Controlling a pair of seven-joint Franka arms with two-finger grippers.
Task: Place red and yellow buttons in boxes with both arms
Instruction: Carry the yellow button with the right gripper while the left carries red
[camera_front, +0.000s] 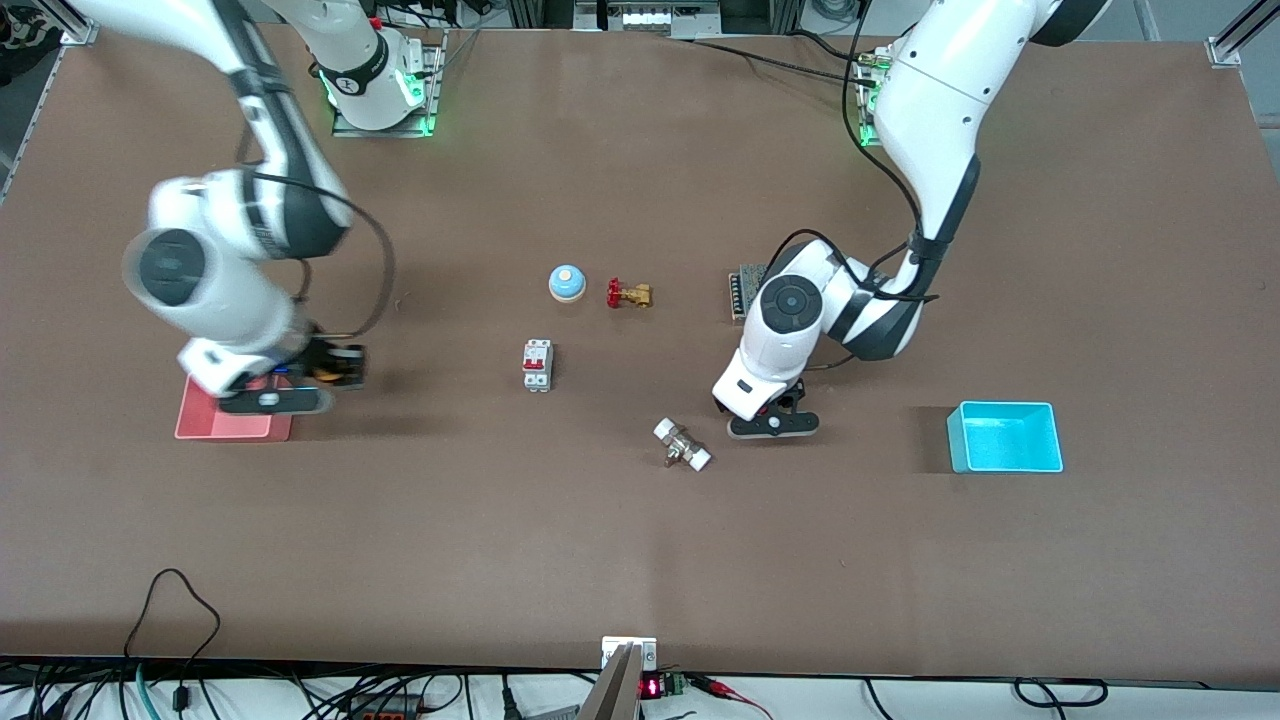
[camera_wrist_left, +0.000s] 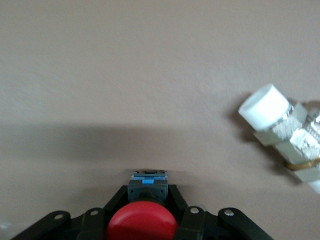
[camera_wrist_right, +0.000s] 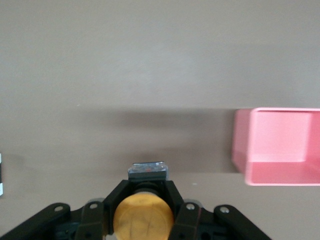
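My right gripper (camera_front: 335, 368) is shut on the yellow button (camera_wrist_right: 143, 217), its cap facing the wrist camera, and holds it over the table just beside the pink box (camera_front: 230, 425). The pink box also shows in the right wrist view (camera_wrist_right: 280, 147), open and with nothing in it. My left gripper (camera_front: 790, 402) is shut on the red button (camera_wrist_left: 142, 225) and holds it low over the table near the middle. The red button is hidden in the front view. The cyan box (camera_front: 1005, 437) stands toward the left arm's end of the table, apart from the left gripper.
A white-capped metal fitting (camera_front: 683, 445) lies close beside the left gripper and shows in the left wrist view (camera_wrist_left: 285, 130). A blue bell (camera_front: 567, 283), a red-handled brass valve (camera_front: 628, 294), a white circuit breaker (camera_front: 538, 365) and a power supply (camera_front: 745, 290) lie mid-table.
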